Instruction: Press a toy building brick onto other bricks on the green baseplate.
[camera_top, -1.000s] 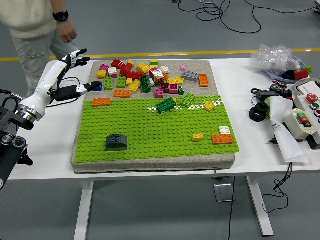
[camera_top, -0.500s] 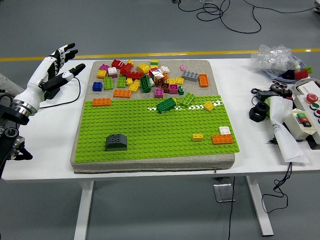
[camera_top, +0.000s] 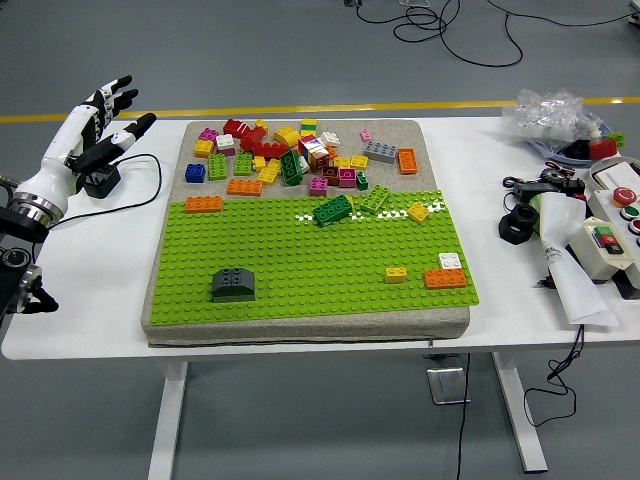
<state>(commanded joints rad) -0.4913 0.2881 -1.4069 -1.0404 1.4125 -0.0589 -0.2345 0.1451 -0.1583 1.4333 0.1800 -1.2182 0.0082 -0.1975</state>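
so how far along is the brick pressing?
Done: a dark grey brick stack and an orange and white brick cluster sit on the green studded baseplate. In hand: nothing; the left hand is open, off the mat. Left: picking from the loose brick pile and pressing.

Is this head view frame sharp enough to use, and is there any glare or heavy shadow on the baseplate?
Head view: lighting is even and soft, the green baseplate shows small white glints near its back edge and only faint shadows beside the bricks; the brick pile is sharp; the left hand, fingers spread, shows no obvious motion blur.
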